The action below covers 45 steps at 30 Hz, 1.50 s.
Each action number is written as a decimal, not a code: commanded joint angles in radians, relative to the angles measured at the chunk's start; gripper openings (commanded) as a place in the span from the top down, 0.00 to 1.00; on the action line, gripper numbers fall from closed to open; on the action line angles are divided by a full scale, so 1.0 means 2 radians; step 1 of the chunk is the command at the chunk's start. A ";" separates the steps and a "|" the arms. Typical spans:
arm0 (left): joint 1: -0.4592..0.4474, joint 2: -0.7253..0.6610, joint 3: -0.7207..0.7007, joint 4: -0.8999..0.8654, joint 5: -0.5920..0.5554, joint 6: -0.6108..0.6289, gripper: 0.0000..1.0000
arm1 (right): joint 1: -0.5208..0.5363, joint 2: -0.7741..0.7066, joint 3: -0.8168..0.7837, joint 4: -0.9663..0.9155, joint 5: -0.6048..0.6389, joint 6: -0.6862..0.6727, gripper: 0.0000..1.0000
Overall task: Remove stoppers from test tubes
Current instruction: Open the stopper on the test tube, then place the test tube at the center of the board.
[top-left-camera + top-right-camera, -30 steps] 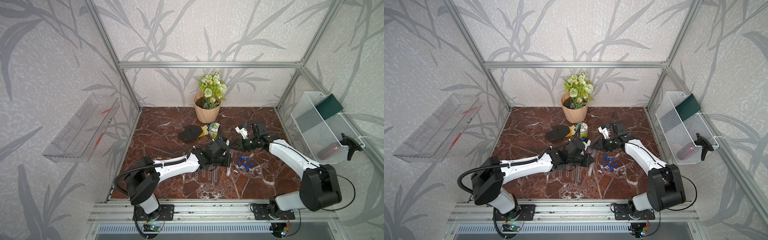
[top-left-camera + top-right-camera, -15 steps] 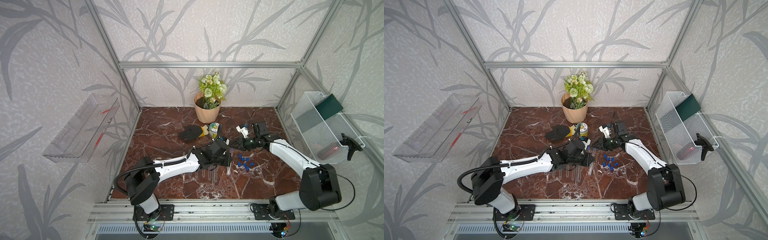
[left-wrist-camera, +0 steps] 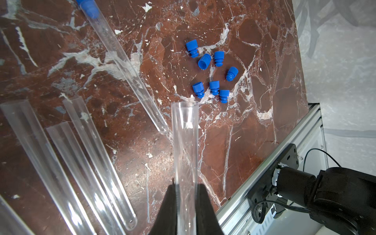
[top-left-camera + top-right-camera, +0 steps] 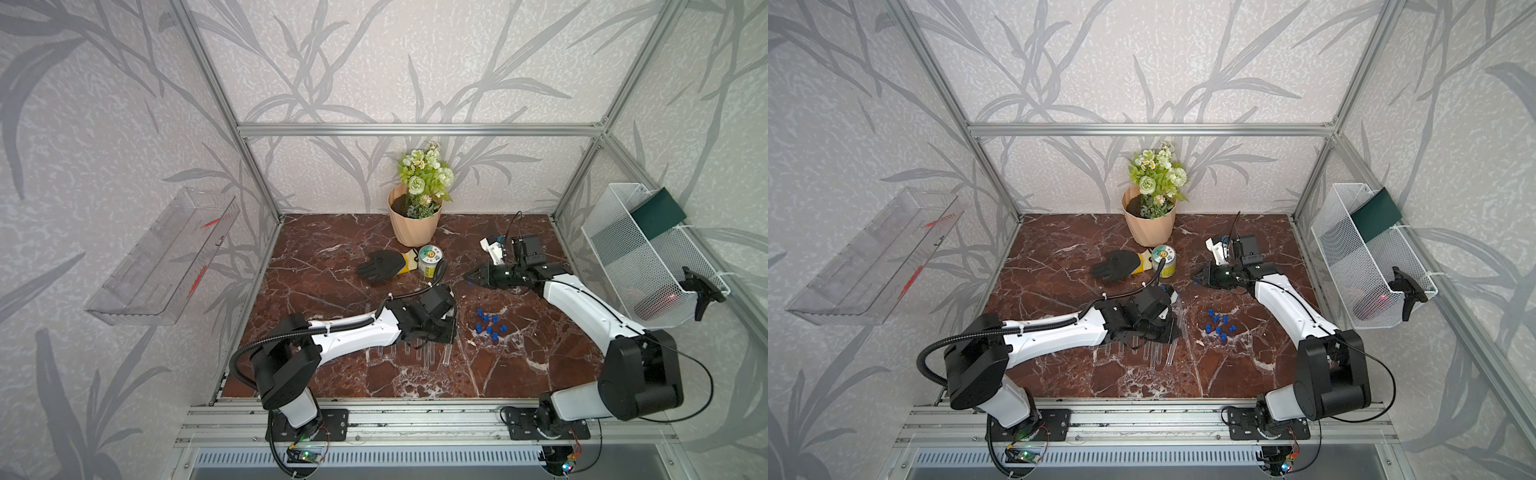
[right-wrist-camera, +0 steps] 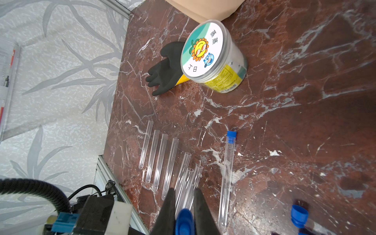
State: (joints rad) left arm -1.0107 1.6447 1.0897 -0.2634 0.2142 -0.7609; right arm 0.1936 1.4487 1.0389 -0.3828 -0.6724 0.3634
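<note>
Tube [image 3: 185, 142] base hidden where left tool [image 3: 186, 186] clamps it; right tool [image 5: 184, 191] pinches stopper [image 5: 184, 221], partly cut off.

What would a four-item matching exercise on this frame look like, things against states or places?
Things:
1. left gripper
2. right gripper
3. lone tube
4. black glove

States or places:
A. beside the jar
B. shut on a blue stopper
C. lying flat, plugged
D. shut on an open tube

Pairs: 1-D, 2-B, 3-C, 4-A
</note>
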 commanded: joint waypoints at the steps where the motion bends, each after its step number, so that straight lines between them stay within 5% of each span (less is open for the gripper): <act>1: -0.001 -0.004 -0.003 -0.010 -0.005 -0.004 0.96 | 0.000 0.008 0.016 -0.034 0.026 -0.025 1.00; 9: 0.000 0.006 0.022 -0.056 -0.046 -0.019 0.95 | 0.000 0.012 0.022 -0.088 0.075 -0.057 1.00; 45: 0.004 0.201 0.216 -0.246 -0.150 -0.076 0.92 | -0.020 -0.025 -0.017 -0.141 0.108 -0.093 1.00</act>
State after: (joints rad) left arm -1.0061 2.0296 1.4853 -0.7040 -0.0517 -0.8951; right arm 0.1558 1.4258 1.0176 -0.6373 -0.4709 0.1936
